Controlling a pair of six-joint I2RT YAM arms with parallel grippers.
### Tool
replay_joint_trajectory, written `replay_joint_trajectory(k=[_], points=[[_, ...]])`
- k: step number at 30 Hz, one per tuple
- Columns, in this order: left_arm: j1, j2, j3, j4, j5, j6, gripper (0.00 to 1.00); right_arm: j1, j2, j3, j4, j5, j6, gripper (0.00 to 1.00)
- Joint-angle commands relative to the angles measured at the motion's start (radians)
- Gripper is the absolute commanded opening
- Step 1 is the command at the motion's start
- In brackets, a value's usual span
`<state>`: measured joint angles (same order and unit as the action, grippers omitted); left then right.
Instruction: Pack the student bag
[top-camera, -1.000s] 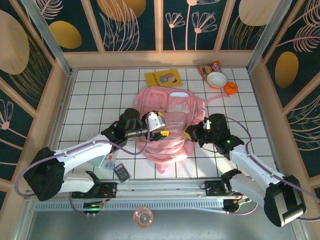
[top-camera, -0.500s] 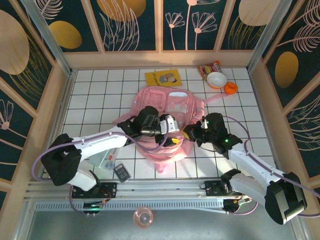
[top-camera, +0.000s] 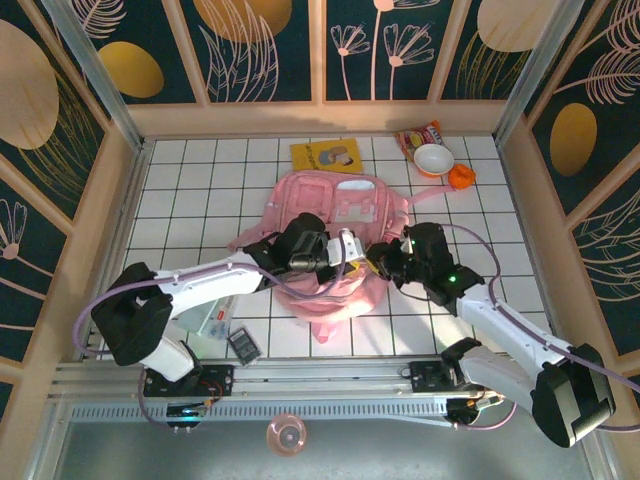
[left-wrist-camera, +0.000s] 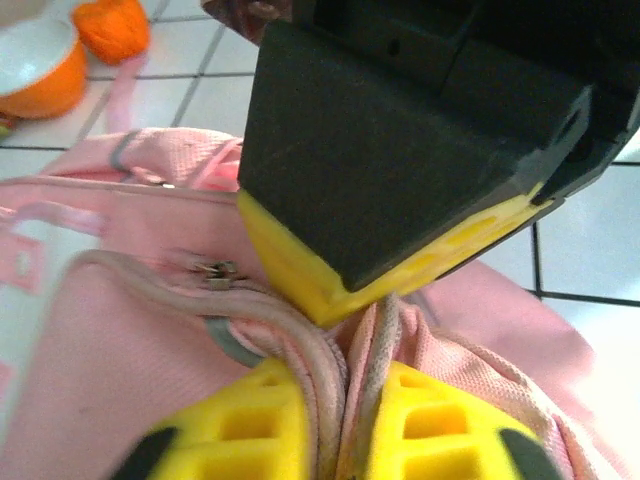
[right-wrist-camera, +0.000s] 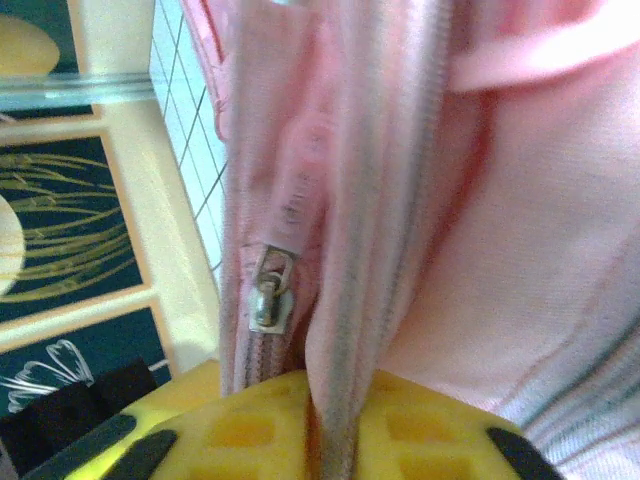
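We see the white-tiled worktop w/ the student bag lying mid-worktop, its near end bunched btwn both hands. The left hand is nearly closed, pinching a zip seam of the bag. The right hand clamps a zipped seam likewise, just beside the left, maybe touching. Yellow book and orange bowl sit beyond the bag. A zip pull hangs by the right hand.

The table is covered in white square tiles divided by dark lines and is evenly lit. It is enclosed on three sides by dark blue wall panels, painted with gold ovals and pale outlined leaves and flowers and framed in light wood. A metal rail is fixed along its near edge.
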<state>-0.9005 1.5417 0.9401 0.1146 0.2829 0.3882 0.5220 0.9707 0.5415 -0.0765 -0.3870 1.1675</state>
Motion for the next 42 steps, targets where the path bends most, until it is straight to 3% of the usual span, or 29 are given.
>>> replay_joint_trajectory(k=[1, 6, 12, 14, 19, 22, 26, 30, 42], points=[[0.052, -0.089, -0.056, 0.056, 0.017, -0.03, 0.0, 0.014, -0.083, 0.098, -0.004, 0.043, -0.215, 0.34], [0.155, -0.207, -0.098, 0.124, 0.215, -0.092, 0.0, -0.03, -0.171, 0.103, -0.049, 0.133, -0.571, 0.59], [0.247, -0.268, -0.103, 0.135, 0.334, -0.108, 0.0, -0.114, -0.223, 0.055, 0.003, 0.245, -1.138, 0.64], [0.274, -0.276, -0.114, 0.17, 0.378, -0.134, 0.0, -0.224, -0.199, 0.023, 0.045, 0.125, -1.297, 0.65], [0.305, -0.28, -0.105, 0.207, 0.447, -0.164, 0.0, -0.446, -0.083, -0.048, 0.149, -0.176, -1.516, 0.7], [0.313, -0.281, -0.092, 0.203, 0.463, -0.156, 0.0, -0.477, -0.003, -0.067, 0.157, -0.298, -1.673, 0.69], [0.322, -0.278, -0.075, 0.186, 0.473, -0.144, 0.0, -0.48, 0.135, -0.018, 0.04, -0.424, -1.885, 0.64], [0.325, -0.275, -0.061, 0.177, 0.478, -0.132, 0.0, -0.469, 0.233, 0.023, 0.013, -0.527, -1.977, 0.6], [0.325, -0.267, -0.06, 0.201, 0.489, -0.149, 0.0, -0.435, 0.312, 0.055, 0.121, -0.637, -1.907, 0.49]])
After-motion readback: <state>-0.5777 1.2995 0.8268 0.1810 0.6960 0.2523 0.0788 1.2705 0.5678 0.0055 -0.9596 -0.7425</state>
